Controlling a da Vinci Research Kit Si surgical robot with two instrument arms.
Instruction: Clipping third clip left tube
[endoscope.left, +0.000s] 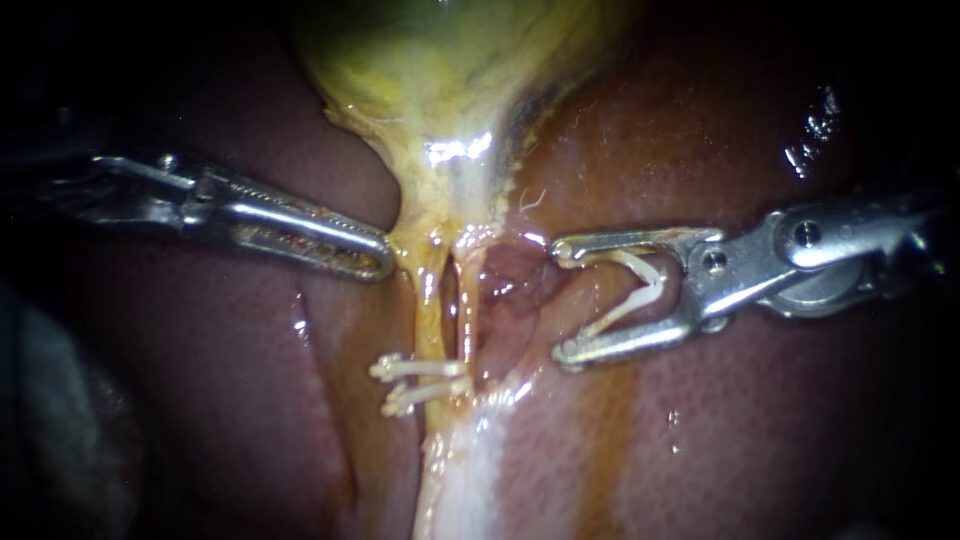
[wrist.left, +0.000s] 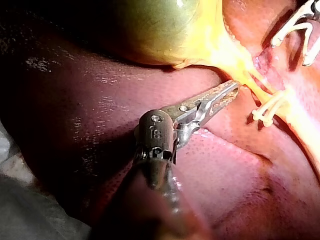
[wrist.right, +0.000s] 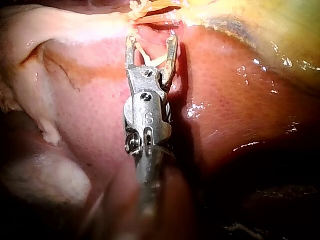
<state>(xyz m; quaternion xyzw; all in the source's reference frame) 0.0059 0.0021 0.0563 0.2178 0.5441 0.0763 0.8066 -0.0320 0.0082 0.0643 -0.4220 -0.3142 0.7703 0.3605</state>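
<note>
Broad, glistening red-brown liver (endoscope.left: 230, 400) across nearly the whole endoscope view, under everything else. At the top, a bulging yellow-green gallbladder (endoscope.left: 440, 70), narrowing downward into a pale yellowish neck.

From the view's left, the slim grey metal left tool (endoscope.left: 382, 262): jaws closed, tips holding tissue at the left flank of that neck, just above the fork of the tubes.

From the right, the silver hinged right tool (endoscope.left: 558, 300): jaws spread wide, each against one leg of an open V-shaped white plastic clip (endoscope.left: 640, 302), so grasping it from both sides. Tips over raw pink tissue just right of the tubes, touching neither.

Below the neck, two thin strands side by side: the yellow left tube (endoscope.left: 430, 300) and, just beside it, the reddish right tube (endoscope.left: 468, 310).

Lower on the left tube, two shut white plastic clips, crosswise and close together: the upper clip (endoscope.left: 420, 368) and the lower clip (endoscope.left: 415, 397), ends jutting leftward.

V-shaped clip apart from the left tube, with the right tube between them.
</note>
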